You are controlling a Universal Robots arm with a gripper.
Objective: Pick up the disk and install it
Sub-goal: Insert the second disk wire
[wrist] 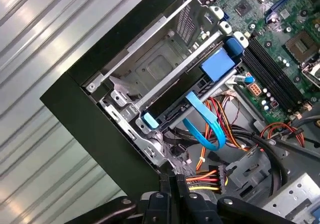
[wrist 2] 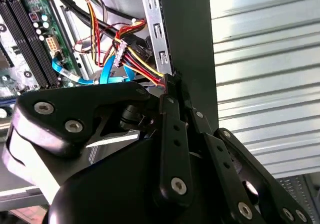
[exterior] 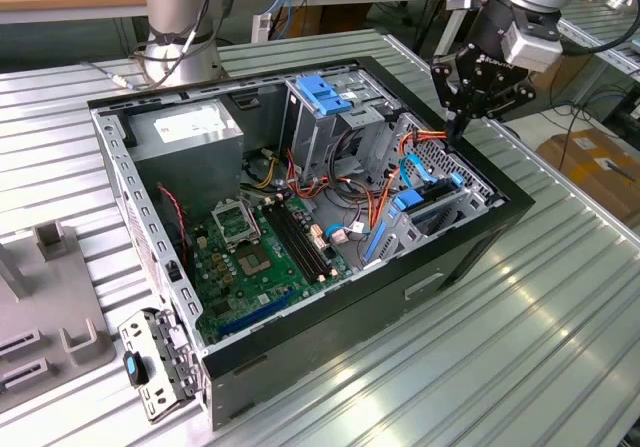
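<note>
The open black computer case [exterior: 440, 267] lies on its side on the ribbed metal table. The disk [exterior: 425, 207] appears as a flat black body with blue plastic rails, lying in the drive bay at the case's corner on the exterior view's right. In the first wrist view the disk [wrist: 155, 68] lies under a silver crossbar, with blue plastic at both ends. My gripper [exterior: 452, 132] hangs just above the case's rim beside that bay, shut with wires in it. Its black fingers [wrist 2: 170, 98] press together on a bundle of red and yellow wires, and the fingers [wrist: 172, 186] also show in the first wrist view.
A grey power-supply box [exterior: 190, 132] fills the case's far corner. The green motherboard [exterior: 250, 257] covers its floor. A blue ridged latch [exterior: 325, 92] tops the upright cage. Loose cables [wrist: 210, 129] run beside the bay. A grey fixture [exterior: 50, 307] stands at the exterior view's left.
</note>
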